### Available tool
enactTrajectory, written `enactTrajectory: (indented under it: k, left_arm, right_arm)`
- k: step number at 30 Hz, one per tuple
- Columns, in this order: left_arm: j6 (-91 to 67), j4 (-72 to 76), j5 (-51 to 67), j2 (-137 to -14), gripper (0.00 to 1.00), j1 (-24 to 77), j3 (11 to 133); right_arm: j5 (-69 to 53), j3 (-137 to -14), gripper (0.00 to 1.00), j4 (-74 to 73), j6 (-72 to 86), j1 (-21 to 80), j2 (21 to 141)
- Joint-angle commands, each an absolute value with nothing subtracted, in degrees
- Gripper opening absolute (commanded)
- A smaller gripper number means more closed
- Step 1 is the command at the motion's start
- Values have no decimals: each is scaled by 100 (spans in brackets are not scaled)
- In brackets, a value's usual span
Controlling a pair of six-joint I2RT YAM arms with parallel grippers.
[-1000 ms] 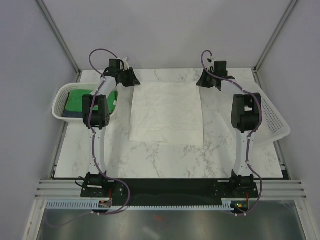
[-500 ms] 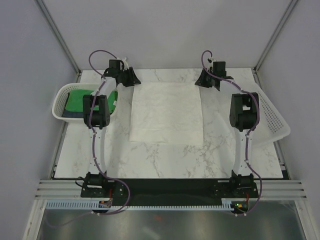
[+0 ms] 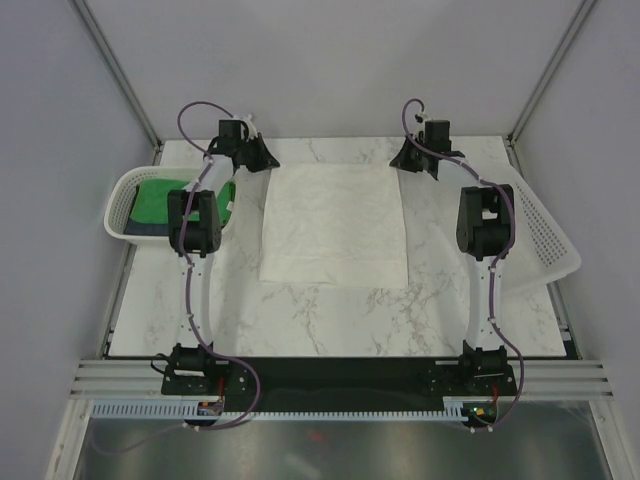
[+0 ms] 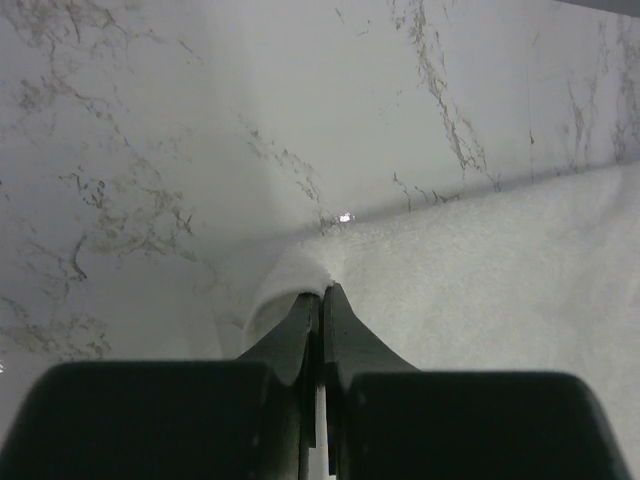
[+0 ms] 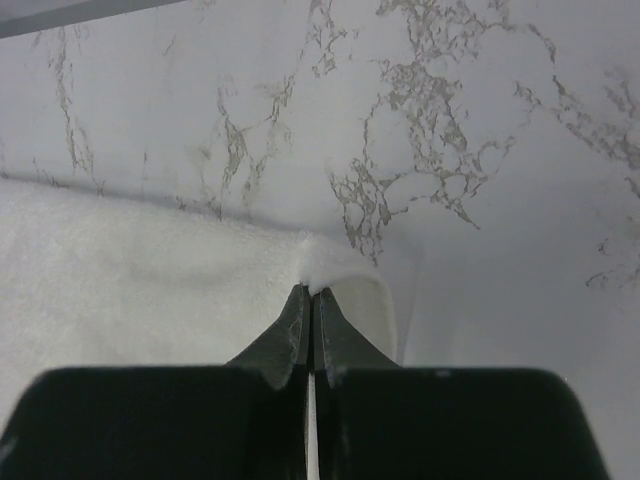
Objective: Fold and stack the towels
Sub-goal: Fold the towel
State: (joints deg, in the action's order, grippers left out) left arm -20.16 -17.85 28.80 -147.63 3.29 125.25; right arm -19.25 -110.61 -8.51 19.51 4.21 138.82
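The big white towel lies spread flat in the middle of the desk, one layer thick as far as the overhead view shows, with no fold made in it yet. Both arms reach to its far edge. The left claw is pinched tight on the far left corner, and a small hump of terry cloth is bunched up right at its tips. The right claw is clamped the same way on the far right corner, which curls up slightly off the marble. The rest of the cloth rests on the desk, so this looks like the very start of the first fold: corners gripped, nothing lifted. The green towel sits in the left basket, lying on top of the navy towel, of which only a dark strip shows at the near side. The left arm hides part of both, so I cannot tell how neatly they are folded. The right basket leans tilted at the right edge of the desk, and nothing shows inside it. By my reckoning the two small cloths are already stacked, and the white one has all its folding and stacking left to do.
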Motion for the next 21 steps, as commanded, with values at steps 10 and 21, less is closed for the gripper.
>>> enactTrajectory:
  k: [10,21]
  left_arm:
    - [-1881,-897,2874,-12271,2,299,10972]
    - [-1679,-492,3295,-10014,2,299,9511]
  right_arm:
    - [-1828,-10099,0,-396,1512,220,11744]
    - [-2003,-8623,0,-53,1591,220,9485]
